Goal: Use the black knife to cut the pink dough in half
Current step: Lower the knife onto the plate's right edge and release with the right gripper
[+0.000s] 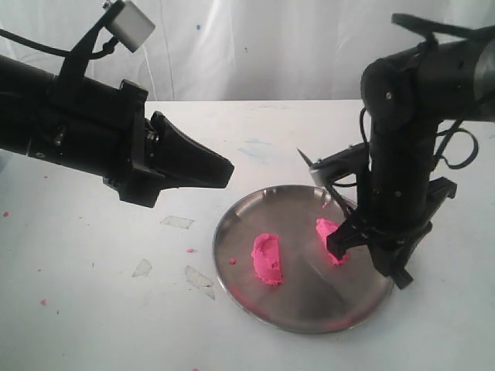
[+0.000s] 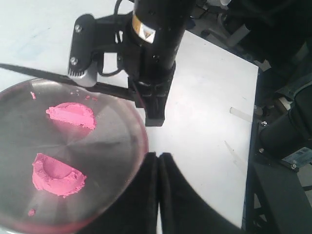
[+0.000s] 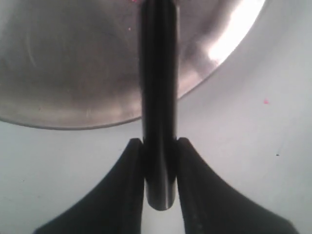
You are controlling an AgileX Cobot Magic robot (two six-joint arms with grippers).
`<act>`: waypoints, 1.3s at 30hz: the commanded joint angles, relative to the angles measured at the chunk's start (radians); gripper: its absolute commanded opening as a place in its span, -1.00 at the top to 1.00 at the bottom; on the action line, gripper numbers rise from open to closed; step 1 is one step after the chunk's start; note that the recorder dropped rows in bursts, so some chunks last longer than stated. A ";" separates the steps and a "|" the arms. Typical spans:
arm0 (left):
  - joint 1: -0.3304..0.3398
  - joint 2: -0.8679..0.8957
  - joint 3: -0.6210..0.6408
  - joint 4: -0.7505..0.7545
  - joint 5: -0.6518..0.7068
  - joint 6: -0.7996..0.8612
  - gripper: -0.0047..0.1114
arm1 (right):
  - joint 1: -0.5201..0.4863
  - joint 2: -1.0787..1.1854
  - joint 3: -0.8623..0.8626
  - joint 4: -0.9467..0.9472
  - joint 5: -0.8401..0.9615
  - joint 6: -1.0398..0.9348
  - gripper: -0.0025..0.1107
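The pink dough lies in two half-mounds on a round metal plate (image 1: 309, 297): one piece (image 1: 267, 257) near the plate's middle-left, the other (image 1: 329, 234) toward the right, partly behind my right gripper. Both halves (image 2: 72, 114) (image 2: 57, 174) are apart in the left wrist view. My right gripper (image 1: 363, 238) is shut on the black knife's handle (image 3: 159, 122) above the plate's right side; the blade (image 1: 325, 179) slants up to a raised tip, off the dough. My left gripper (image 1: 224, 170) hovers shut and holds nothing, left of the plate, its tips (image 2: 159, 156) high above the table.
Clear tape scraps (image 1: 178, 222) (image 1: 199, 278) and tiny pink crumbs (image 1: 189, 250) lie on the white table left of the plate. The table's edge (image 2: 253, 122) with dark equipment beyond shows in the left wrist view. A white curtain hangs behind.
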State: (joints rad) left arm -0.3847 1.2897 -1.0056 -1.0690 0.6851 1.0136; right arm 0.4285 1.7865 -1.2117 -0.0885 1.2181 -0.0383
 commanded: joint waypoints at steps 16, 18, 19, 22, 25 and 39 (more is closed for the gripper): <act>0.000 -0.011 0.005 -0.023 0.014 0.007 0.92 | -0.083 0.185 -0.044 0.117 0.003 -0.019 0.94; 0.000 -0.011 0.005 -0.023 0.014 0.007 0.92 | -0.083 0.187 -0.044 0.117 0.003 -0.019 0.87; 0.000 -0.011 0.005 -0.023 0.014 0.007 0.92 | -0.083 0.189 -0.044 0.117 0.003 -0.019 0.83; 0.000 -0.011 0.005 -0.023 0.014 0.007 0.92 | -0.083 0.189 -0.044 0.117 0.003 -0.019 0.61; 0.000 -0.011 0.005 -0.023 0.014 0.007 0.92 | -0.083 0.189 -0.044 0.117 0.003 -0.019 0.52; 0.000 -0.011 0.005 -0.023 0.014 0.007 0.92 | -0.083 0.099 -0.079 -0.046 0.003 0.051 0.40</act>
State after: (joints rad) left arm -0.3847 1.2897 -1.0056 -1.0690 0.6851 1.0136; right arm 0.3503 1.9299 -1.2721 -0.0812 1.2187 0.0000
